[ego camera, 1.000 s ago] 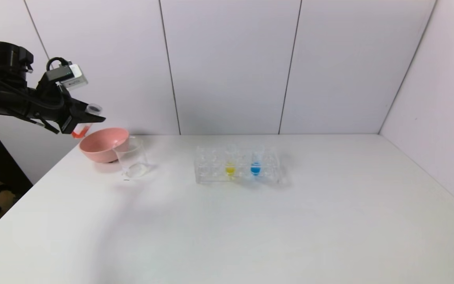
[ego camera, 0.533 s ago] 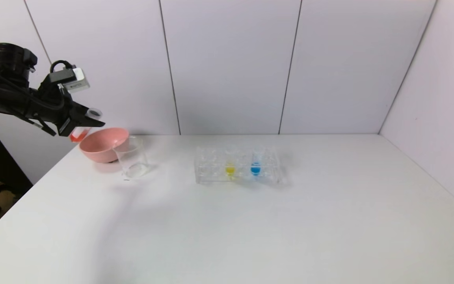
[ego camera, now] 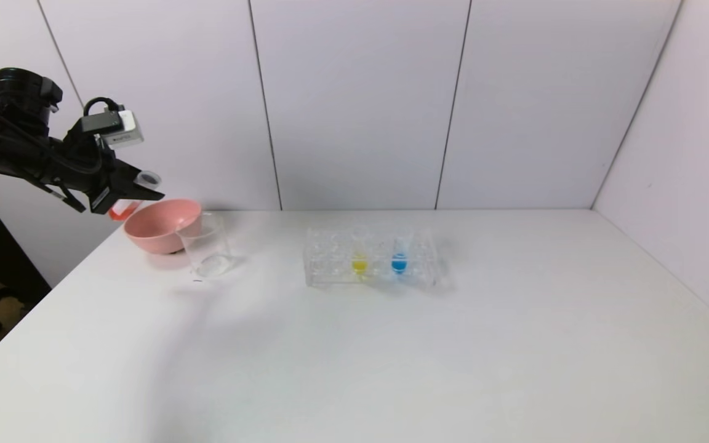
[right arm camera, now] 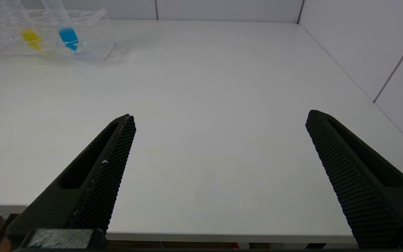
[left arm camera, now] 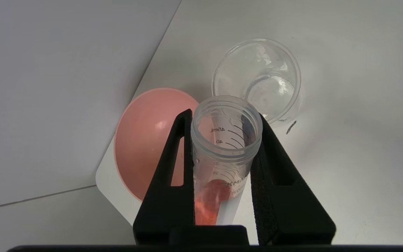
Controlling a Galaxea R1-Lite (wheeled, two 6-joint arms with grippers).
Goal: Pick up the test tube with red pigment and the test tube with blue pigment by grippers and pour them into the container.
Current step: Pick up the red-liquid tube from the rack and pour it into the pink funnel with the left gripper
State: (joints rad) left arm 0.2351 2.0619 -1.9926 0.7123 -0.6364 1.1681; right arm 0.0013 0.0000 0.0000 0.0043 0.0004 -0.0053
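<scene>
My left gripper (ego camera: 139,187) is shut on the test tube with red pigment (ego camera: 128,205), held in the air beyond the table's far left corner, above and left of the pink bowl. The tube leans, its open mouth toward the beaker, red liquid low inside (left arm camera: 208,203). In the left wrist view my left gripper (left arm camera: 224,117) clamps the tube (left arm camera: 226,140) near its rim. The clear beaker (ego camera: 205,246) stands empty by the bowl, also in the left wrist view (left arm camera: 257,78). The test tube with blue pigment (ego camera: 399,257) stands in the rack, also in the right wrist view (right arm camera: 65,29). My right gripper (right arm camera: 220,117) is open over the table's near edge.
A pink bowl (ego camera: 160,224) stands just left of the beaker; it shows in the left wrist view (left arm camera: 145,140). A clear tube rack (ego camera: 370,258) at mid table also holds a tube with yellow liquid (ego camera: 359,258). Grey wall panels stand behind the table.
My left gripper has tilted the red tube further over, its bottom end sinking a little. The beaker, bowl and rack have not moved.
</scene>
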